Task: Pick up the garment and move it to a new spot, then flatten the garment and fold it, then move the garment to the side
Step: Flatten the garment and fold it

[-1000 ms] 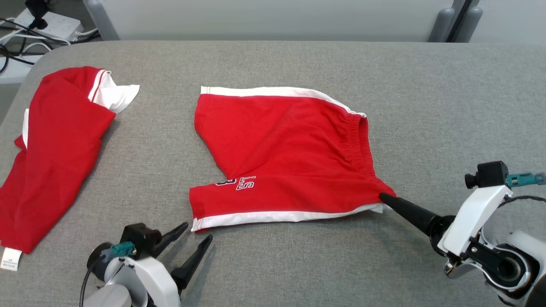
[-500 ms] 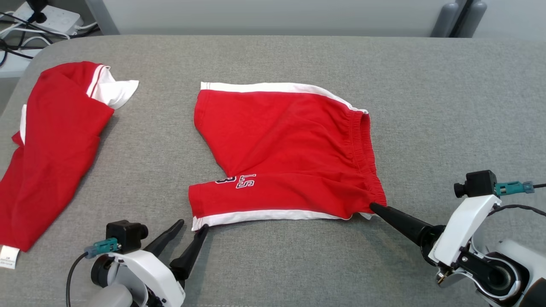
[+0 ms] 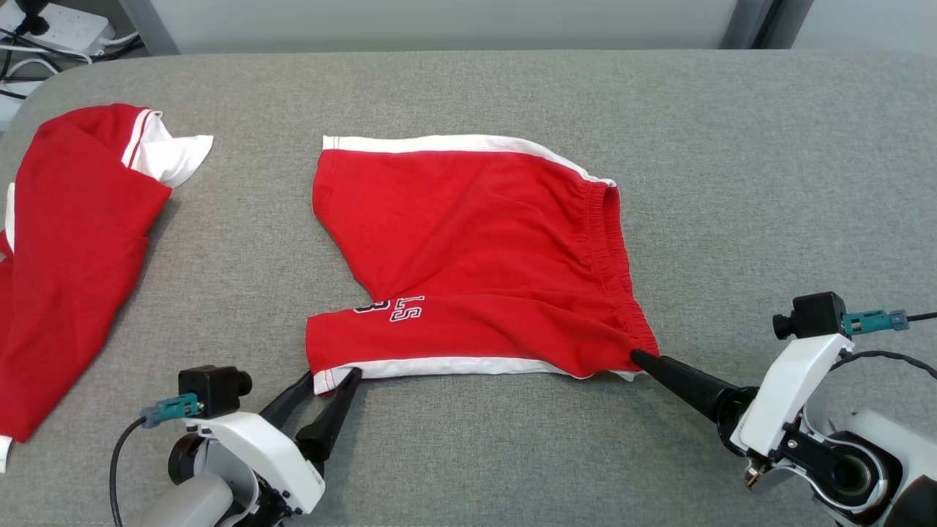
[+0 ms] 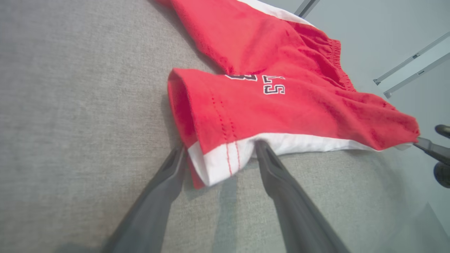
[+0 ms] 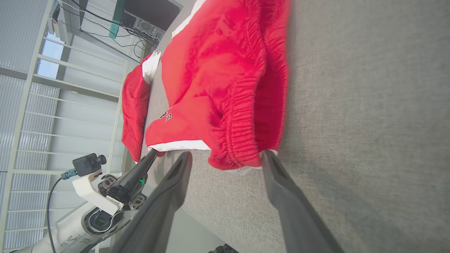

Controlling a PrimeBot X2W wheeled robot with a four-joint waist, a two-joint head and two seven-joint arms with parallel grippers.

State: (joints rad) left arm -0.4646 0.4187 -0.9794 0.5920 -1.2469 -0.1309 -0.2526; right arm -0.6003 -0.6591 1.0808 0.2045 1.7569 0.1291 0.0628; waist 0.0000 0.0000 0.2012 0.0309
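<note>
- We see a grey padded table (image 3: 732, 146); the red shorts (image 3: 476, 249) lie spread at its middle.
- Our left gripper (image 3: 331, 375) straddles the near-left hem corner, fingers spread.
- Our right gripper (image 5: 226, 154) straddles the near-right waistband corner, fingers spread.
- Another red garment (image 3: 66, 241) lies at the left.

Second red garment (image 3: 69, 241), left of head frame: cut by left edge. White tag (image 3: 3, 454) at lower left edge half cropped, text unreadable.
Power strip (image 3: 58, 25), upper left corner: cropped, cables run off frame.
Red shorts (image 3: 468, 249): print (image 3: 392, 308) partly tucked under fold, full lettering not legible.
Right gripper (image 3: 635, 356), lower right: one finger visible, second hidden behind it; tip touching or under waistband corner, cannot tell.
Left gripper (image 3: 331, 377), lower left: body cut by bottom edge.
Right wrist frame: red shorts cropped by top edge.
</note>
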